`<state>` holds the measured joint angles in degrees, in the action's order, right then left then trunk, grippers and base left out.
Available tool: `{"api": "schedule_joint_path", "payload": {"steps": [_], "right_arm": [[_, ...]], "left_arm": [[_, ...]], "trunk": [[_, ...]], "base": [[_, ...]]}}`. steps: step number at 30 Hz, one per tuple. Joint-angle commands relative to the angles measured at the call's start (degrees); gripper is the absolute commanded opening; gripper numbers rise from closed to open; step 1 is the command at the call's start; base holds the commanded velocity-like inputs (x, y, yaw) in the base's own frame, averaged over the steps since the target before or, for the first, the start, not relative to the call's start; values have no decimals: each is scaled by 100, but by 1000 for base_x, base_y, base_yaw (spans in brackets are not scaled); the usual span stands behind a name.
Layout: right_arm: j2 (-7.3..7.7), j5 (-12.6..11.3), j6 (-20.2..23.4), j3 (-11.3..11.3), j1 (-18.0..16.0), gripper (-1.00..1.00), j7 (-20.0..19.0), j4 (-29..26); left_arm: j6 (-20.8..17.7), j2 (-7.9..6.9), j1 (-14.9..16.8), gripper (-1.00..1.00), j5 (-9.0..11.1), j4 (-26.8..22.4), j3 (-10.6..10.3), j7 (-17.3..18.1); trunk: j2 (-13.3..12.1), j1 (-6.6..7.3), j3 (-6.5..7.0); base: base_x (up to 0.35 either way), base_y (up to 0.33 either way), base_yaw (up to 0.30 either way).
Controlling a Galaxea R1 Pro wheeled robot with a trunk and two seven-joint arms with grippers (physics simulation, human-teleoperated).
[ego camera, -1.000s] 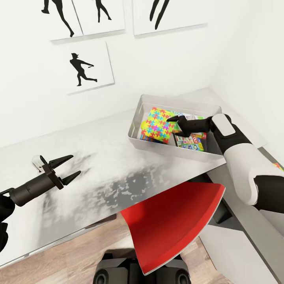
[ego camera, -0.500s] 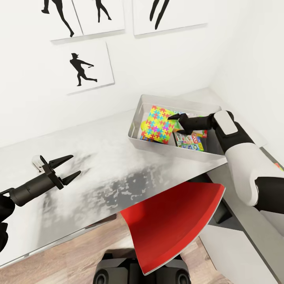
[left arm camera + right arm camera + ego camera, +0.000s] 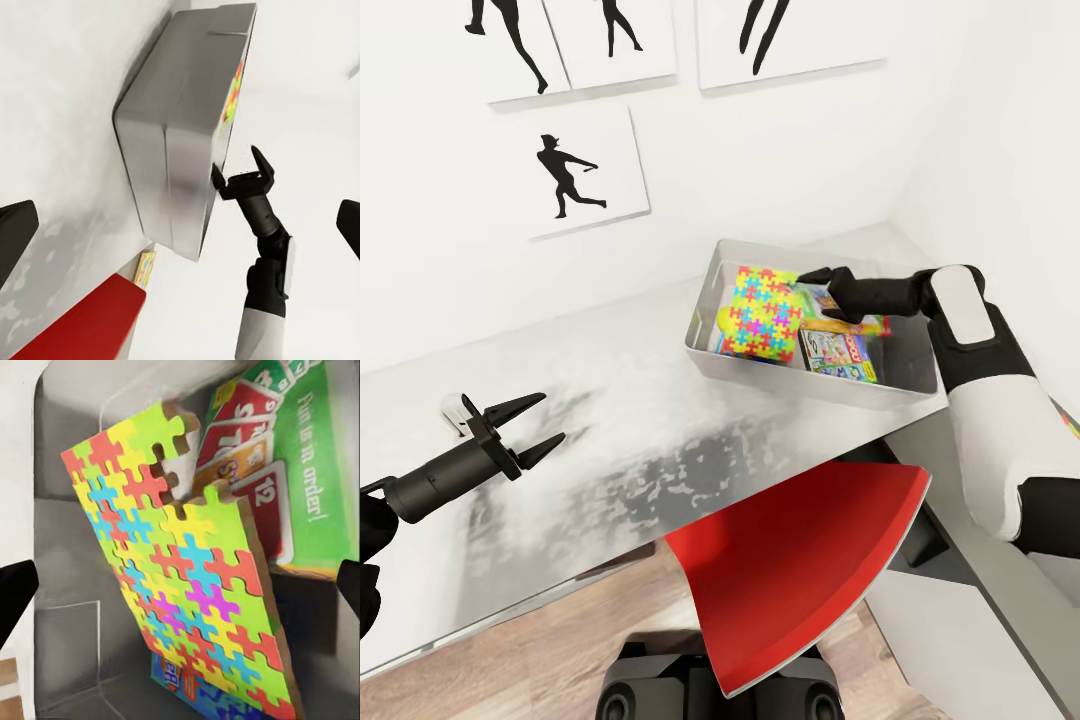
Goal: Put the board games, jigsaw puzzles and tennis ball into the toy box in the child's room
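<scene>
Toy box sits right of centre in your head view on the grey counter, with a jigsaw puzzle propped on edge inside. Behind it a board game shows "12" cards and white-on-green lettering ending "in order!". Your right tool hovers over it, jaws apart, empty. Your left tool, lower left, is spread too.
</scene>
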<state>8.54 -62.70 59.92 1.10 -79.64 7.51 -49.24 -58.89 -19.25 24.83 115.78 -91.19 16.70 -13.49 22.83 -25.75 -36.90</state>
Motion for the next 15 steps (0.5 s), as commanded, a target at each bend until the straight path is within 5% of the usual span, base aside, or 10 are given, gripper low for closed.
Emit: {"api": "schedule_joint_path", "payload": {"steps": [1, 11, 15], "right_arm": [[30, -115, 8, 3, 69, 100, 61, -229], [333, -345, 8, -33, 872, 100, 85, -2244], [672, -386, 8, -37, 1283, 100, 90, -3051]], "left_arm": [[-17, 0, 4, 100, 56, -3, 3, -65], [-17, -4, 67, 100, -82, -21, -167, -96], [-17, 3, 112, 100, -275, -48, -280, -80]], "trunk": [[9, -4, -7], [9, -4, -7], [9, -4, -7]], "base": [[0, 0, 0], [0, 0, 0], [0, 0, 0]]}}
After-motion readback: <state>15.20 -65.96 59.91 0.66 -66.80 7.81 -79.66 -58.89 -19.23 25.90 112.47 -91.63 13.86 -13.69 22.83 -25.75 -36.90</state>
